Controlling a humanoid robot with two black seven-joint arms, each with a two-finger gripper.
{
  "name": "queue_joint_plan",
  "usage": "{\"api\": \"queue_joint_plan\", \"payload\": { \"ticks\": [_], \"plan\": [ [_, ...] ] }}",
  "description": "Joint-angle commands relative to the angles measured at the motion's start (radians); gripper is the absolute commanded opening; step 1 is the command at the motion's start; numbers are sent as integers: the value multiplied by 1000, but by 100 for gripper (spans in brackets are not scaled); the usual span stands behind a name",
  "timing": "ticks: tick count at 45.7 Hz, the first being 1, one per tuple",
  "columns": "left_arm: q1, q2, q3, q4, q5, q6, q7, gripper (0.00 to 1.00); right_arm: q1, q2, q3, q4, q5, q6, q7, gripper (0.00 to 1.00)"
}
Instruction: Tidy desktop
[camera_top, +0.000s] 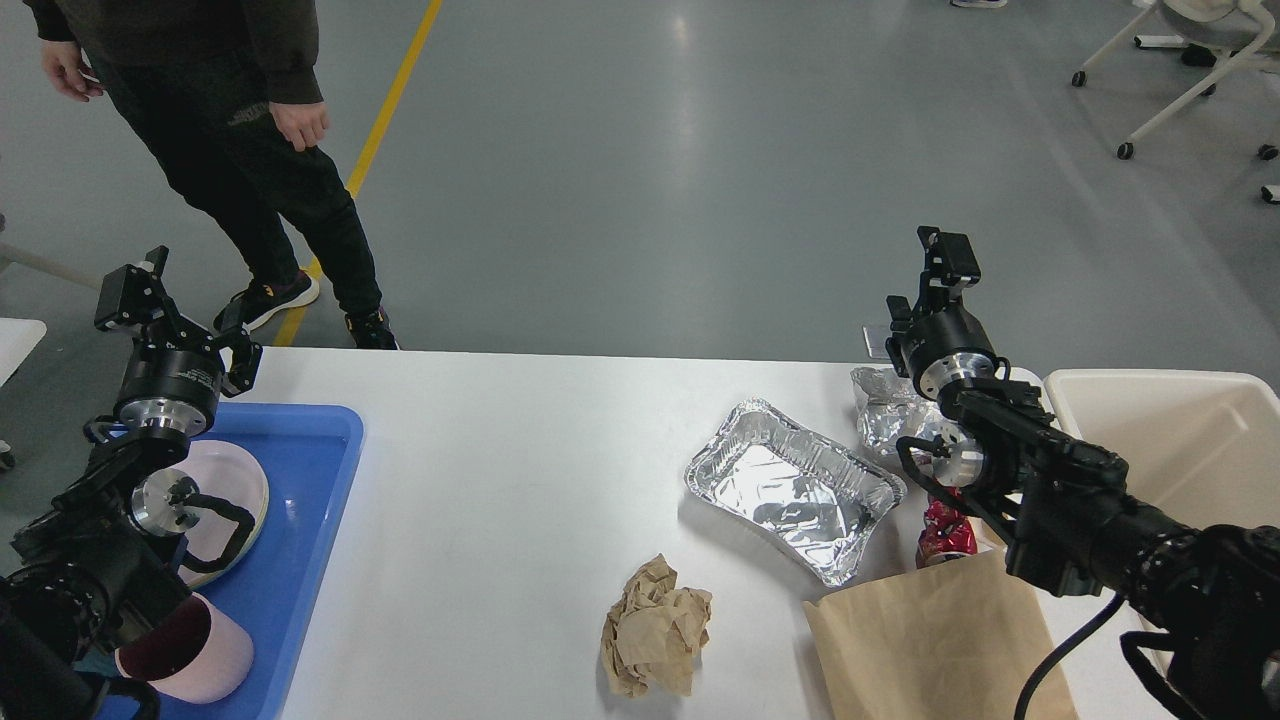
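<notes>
Two claws raised over white worktop (500, 480), left claw (172, 300) spread and empty, right claw (935, 275) state unclear, foil tray (795, 488), crumpled paper (655, 625).

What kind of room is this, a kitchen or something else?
Probably a robotics lab or workshop hall, not a kitchen. The bare grey floor carries a yellow line, wheeled office chairs stand at the far right, and the white desktop holds staged litter such as a foil tray.
</notes>
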Motion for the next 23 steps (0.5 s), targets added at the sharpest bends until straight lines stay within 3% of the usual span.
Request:
{"api": "queue_joint_plan", "payload": {
  "ticks": [1, 5, 11, 15, 18, 23],
  "plan": [
    [0, 0, 0, 0, 0, 0, 0, 96, 24, -40, -49, 17, -3, 9, -1, 100],
    [0, 0, 0, 0, 0, 0, 0, 96, 61, -44, -174, 17, -17, 19, -15, 100],
    [0, 0, 0, 0, 0, 0, 0, 96, 162, -32, -620, 23, -17, 21, -50, 100],
    [0, 0, 0, 0, 0, 0, 0, 96, 248, -11, -884, 40, -6, 62, -125, 100],
    [0, 0, 0, 0, 0, 0, 0, 96, 318, -8, -1016, 46, 0, 176, -202, 100],
    [0, 0, 0, 0, 0, 0, 0, 96, 404, -18, -1086, 42, 0, 435, -326, 100]
  ]
}}
